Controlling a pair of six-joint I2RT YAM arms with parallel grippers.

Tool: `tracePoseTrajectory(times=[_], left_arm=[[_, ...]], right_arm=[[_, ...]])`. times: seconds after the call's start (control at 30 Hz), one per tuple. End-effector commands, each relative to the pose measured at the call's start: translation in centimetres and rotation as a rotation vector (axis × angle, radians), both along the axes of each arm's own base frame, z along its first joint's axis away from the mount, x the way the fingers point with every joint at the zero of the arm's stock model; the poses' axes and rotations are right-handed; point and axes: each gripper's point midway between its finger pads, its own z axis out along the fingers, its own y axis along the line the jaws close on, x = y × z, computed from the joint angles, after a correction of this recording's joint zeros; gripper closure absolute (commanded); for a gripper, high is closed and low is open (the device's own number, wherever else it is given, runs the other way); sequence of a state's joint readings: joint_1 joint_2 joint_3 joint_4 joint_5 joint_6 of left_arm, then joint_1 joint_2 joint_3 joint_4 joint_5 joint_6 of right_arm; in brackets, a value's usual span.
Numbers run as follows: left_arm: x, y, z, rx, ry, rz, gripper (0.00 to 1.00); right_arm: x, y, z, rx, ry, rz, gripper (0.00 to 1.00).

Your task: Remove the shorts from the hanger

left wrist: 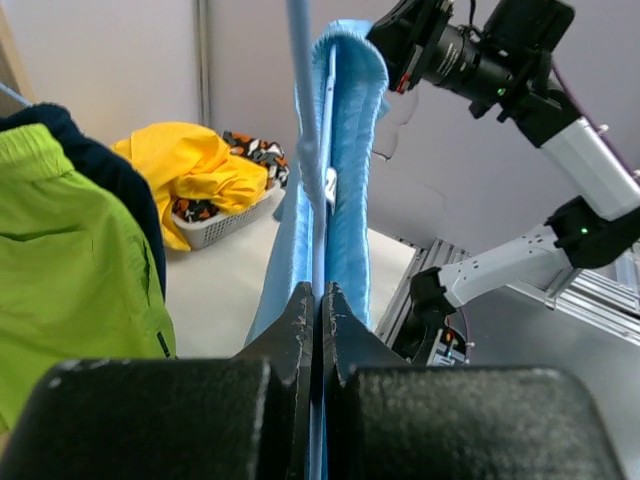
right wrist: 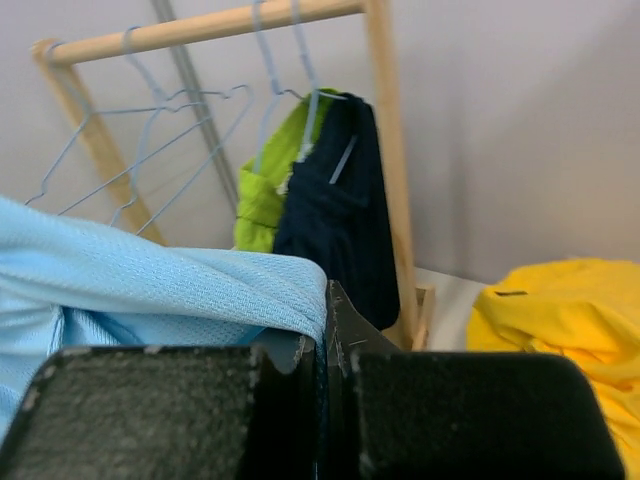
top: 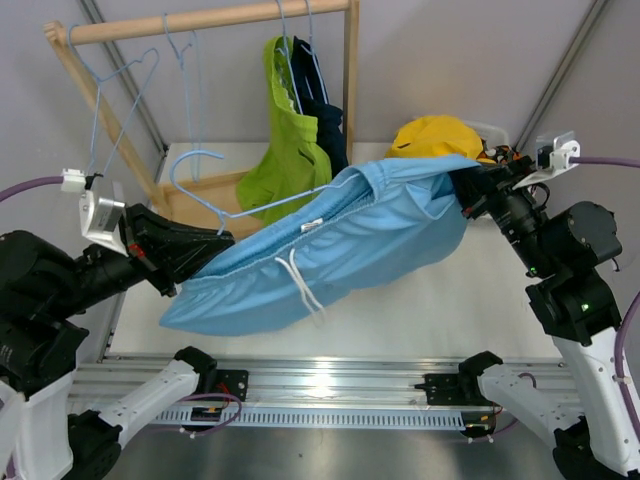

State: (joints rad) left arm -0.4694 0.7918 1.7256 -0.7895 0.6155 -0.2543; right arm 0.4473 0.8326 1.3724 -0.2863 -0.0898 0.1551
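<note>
The light blue shorts [top: 330,250] hang stretched in the air between my two grippers, still threaded on a light blue wire hanger [top: 215,190]. My left gripper [top: 215,240] is shut on the hanger's wire [left wrist: 305,100], with the shorts [left wrist: 350,150] draped just beyond the jaws [left wrist: 320,292]. My right gripper [top: 465,195] is shut on the shorts' fabric just past the waistband's right end [right wrist: 325,300]. Lime green shorts [top: 285,150] and dark navy shorts [top: 325,125] hang on the rack. Yellow shorts [top: 435,135] and the patterned shorts [left wrist: 255,150] lie in a white basket [left wrist: 225,228].
A wooden rack [top: 200,20] stands at the back of the table with two empty blue hangers [top: 120,80] on its rail. The white basket sits at the back right. An aluminium rail [top: 320,380] runs along the near edge.
</note>
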Motion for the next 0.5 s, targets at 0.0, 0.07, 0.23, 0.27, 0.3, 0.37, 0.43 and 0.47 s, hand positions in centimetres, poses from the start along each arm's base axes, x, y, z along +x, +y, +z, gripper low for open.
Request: tracePoseTrajectory(times=[0.0, 0.07, 0.23, 0.27, 0.3, 0.37, 0.43, 0.47], left_arm=[[0.0, 1.1, 0.4, -0.007, -0.054, 0.066, 1.00], [-0.1, 1.3, 0.1, -0.005, -0.050, 0.076, 1.00], [0.2, 1.6, -0.2, -0.003, -0.047, 0.101, 1.00], [0.1, 1.8, 0.0, -0.008, -0.054, 0.107, 1.00], [0.2, 1.7, 0.2, -0.012, -0.057, 0.109, 1.00], [1.0, 1.9, 0.5, -0.025, -0.053, 0.142, 1.00], [1.7, 1.9, 1.3, -0.058, -0.066, 0.166, 1.00], [2.4, 2.5, 1.9, -0.086, -0.073, 0.220, 1.00]], right_arm=[[2.4, -5.8, 1.3, 0.135, 0.027, -0.285, 1.00], [3.3, -7.4, 0.4, 0.154, 0.066, -0.352, 1.00], [5.2, -7.9, -2.7, 0.165, 0.172, -0.371, 1.00], [5.2, -7.6, -2.9, 0.168, 0.174, -0.359, 1.00], [5.0, -7.4, -3.6, 0.168, 0.182, -0.344, 1.00], [4.4, -5.5, -3.8, 0.161, 0.171, -0.232, 1.00], [2.0, -1.4, -5.1, 0.104, 0.158, 0.022, 1.00], [0.6, 0.4, -4.1, 0.095, 0.090, 0.152, 1.00]])
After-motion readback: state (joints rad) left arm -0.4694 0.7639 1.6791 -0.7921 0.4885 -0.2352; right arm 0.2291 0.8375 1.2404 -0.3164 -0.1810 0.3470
